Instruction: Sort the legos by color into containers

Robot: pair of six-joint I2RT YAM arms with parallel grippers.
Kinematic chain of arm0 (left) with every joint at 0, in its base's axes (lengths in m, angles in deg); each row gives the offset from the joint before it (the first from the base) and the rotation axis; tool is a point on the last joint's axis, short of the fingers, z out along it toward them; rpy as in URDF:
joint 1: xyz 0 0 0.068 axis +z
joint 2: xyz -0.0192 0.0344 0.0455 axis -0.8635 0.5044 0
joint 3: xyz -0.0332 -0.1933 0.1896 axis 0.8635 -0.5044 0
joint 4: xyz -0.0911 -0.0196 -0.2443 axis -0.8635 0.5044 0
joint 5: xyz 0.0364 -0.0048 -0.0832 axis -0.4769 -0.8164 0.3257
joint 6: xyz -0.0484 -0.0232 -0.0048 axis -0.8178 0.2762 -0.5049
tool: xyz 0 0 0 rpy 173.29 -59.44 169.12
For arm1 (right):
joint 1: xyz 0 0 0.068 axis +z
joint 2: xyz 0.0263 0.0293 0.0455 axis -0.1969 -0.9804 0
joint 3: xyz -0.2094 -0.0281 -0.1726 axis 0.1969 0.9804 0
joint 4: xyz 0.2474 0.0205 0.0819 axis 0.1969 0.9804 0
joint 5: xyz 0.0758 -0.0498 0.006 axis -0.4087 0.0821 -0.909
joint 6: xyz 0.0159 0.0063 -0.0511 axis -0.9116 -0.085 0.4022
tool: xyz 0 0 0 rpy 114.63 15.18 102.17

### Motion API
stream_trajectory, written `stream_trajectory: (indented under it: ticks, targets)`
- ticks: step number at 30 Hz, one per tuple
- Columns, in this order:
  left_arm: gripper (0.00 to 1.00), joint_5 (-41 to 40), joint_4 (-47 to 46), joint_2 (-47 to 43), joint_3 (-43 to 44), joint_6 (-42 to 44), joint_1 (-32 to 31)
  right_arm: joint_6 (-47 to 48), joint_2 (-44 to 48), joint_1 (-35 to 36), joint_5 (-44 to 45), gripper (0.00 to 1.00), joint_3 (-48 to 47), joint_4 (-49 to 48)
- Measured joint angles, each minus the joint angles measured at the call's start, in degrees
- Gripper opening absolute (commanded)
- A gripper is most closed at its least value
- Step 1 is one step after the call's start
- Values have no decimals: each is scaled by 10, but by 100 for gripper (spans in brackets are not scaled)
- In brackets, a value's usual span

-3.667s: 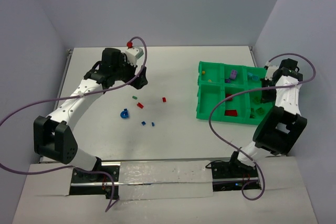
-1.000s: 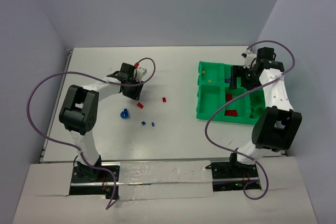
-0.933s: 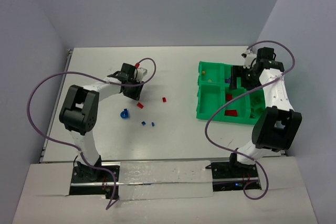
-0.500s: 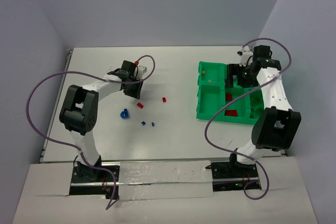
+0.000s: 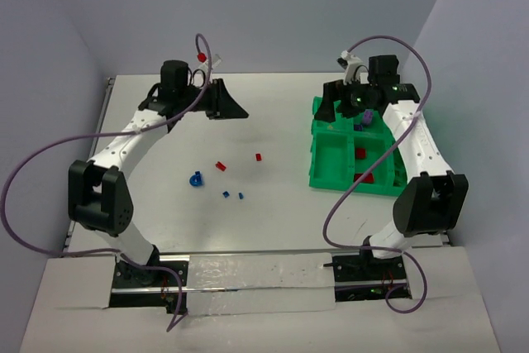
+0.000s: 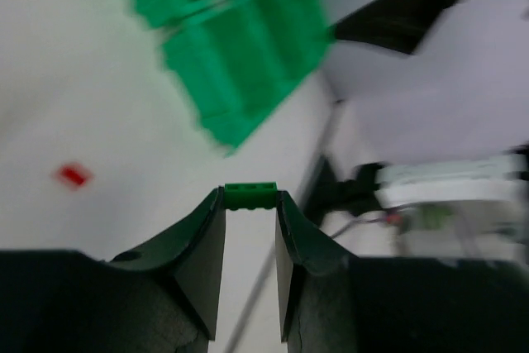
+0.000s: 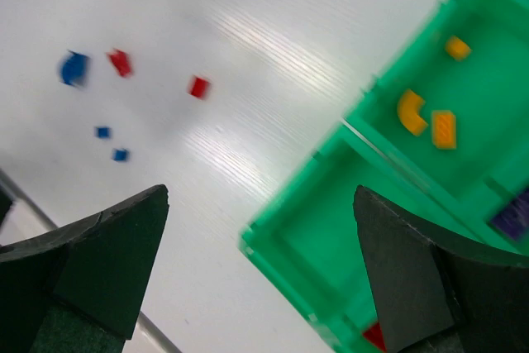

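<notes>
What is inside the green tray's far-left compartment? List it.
Three orange bricks lie in that green tray compartment. The right gripper partly hides it from above, and the wrist view crops its edge, so more may be there.

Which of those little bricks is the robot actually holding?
The green brick, pinched in the left claw; the red bricks and blue bricks lie loose on the table.

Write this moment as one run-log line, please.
left gripper: shut on green lego | right gripper: open over green tray | table: red legos, blue legos loose
</notes>
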Motion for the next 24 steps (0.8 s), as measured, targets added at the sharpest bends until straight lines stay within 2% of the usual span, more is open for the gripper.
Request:
stream_trajectory:
  ticks: [5,9,15,24]
  targets:
    - [27,122,-349,-21,-162,-328,-1,-39,19,63,-55,97,39,-99]
    - [28,153,-496,-4,-208,-492,1,-53,35,138,-83,91,53,-165]
    - [24,161,-633,-5,-231,-614,5,-80,45,203,-109,80,58,-234]
    - [18,161,-671,-6,-260,-667,13,-84,44,249,-126,60,58,-259]
